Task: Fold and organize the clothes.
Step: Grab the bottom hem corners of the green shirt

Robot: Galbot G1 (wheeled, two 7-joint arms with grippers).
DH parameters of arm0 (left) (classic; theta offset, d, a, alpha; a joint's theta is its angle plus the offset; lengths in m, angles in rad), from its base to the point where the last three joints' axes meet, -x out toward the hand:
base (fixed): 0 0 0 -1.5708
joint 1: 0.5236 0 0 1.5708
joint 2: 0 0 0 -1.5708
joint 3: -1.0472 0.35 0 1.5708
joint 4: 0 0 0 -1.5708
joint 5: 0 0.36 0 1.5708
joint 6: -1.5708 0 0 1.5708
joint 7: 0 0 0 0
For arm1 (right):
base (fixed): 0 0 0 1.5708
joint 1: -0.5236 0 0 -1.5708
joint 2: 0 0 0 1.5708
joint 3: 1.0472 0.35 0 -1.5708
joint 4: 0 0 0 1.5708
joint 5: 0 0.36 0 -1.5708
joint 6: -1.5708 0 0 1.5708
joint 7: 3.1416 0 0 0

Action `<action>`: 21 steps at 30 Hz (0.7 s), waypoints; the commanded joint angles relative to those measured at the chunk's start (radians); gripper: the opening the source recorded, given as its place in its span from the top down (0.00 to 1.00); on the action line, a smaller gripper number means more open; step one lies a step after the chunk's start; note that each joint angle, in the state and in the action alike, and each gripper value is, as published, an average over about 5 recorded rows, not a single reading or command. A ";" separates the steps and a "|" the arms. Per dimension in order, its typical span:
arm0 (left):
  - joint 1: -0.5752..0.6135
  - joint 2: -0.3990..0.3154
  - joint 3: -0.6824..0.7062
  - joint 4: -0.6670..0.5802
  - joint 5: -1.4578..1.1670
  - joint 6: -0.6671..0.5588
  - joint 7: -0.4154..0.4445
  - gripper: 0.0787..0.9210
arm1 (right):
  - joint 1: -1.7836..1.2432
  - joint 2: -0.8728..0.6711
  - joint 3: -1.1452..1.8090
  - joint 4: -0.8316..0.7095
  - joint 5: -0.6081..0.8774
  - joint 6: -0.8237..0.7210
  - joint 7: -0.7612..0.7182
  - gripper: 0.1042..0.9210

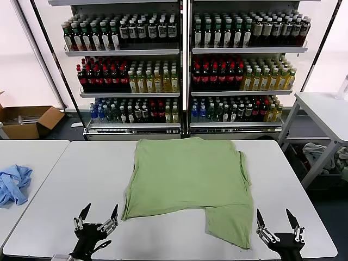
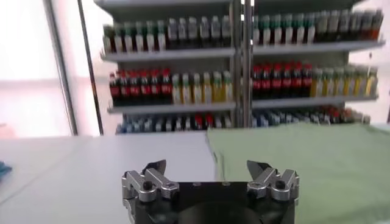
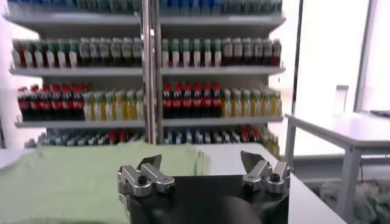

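The clothes, a light green shirt point(image 1: 190, 179), lie spread on the white table point(image 1: 81, 179), partly folded, with one corner reaching toward the near right edge. No collar or print shows. My left gripper point(image 1: 99, 215) hovers open at the near edge, just left of the shirt's near left corner. At the near right my right gripper point(image 1: 278, 220) is open too, just right of the shirt's lowest corner. Neither touches the fabric. The shirt point(image 2: 304, 164) fills the right part of the left wrist view beyond the left gripper point(image 2: 207, 165). In the right wrist view the shirt point(image 3: 67, 176) lies past the right gripper point(image 3: 202, 159).
A light blue cloth point(image 1: 13, 184) lies on the adjoining table at the left. Shelves of bottles point(image 1: 185, 65) stand behind the table. Another white table point(image 1: 326, 111) is at the far right, and a cardboard box point(image 1: 27, 119) sits on the floor at the left.
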 commanded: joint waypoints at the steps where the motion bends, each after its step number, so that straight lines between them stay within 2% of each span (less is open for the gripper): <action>1: -0.091 0.025 -0.004 -0.010 -0.157 0.306 -0.004 0.12 | 0.055 -0.014 -0.022 0.002 0.132 -0.284 0.045 0.12; 11: -0.224 -0.007 0.035 0.087 -0.188 0.307 0.042 0.12 | 0.072 0.018 -0.072 -0.024 0.127 -0.293 0.015 0.12; 21: -0.281 -0.033 0.063 0.162 -0.205 0.289 0.045 0.12 | 0.083 0.028 -0.104 -0.035 0.102 -0.273 -0.022 0.12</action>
